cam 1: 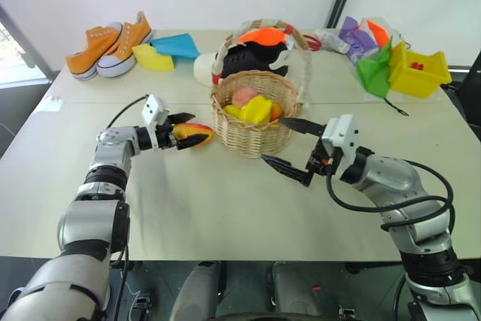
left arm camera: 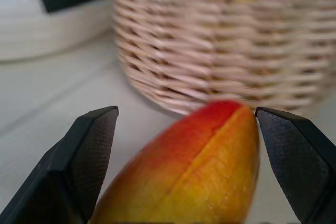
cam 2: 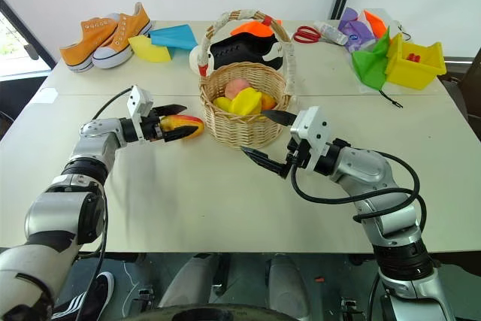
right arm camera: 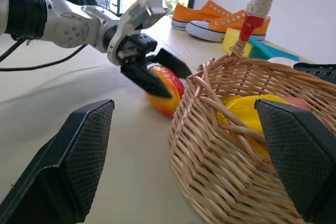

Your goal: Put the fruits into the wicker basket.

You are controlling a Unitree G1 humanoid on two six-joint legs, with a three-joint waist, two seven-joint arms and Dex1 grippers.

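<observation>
White table (cam 1: 188, 208): left gripper (cam 1: 188, 134) spread wide around mango (cam 1: 197, 132) beside wicker basket (cam 1: 252, 129); right gripper (cam 1: 289, 144) also wide; closing off-centre may squirt mango away

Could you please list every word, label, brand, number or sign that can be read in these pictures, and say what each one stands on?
None: no text can be read in any view.
The orange sneakers, the yellow plastic bin, the wicker basket and the mango show no legible marking.
Nothing legible shows on the left claw or the right claw.
</observation>
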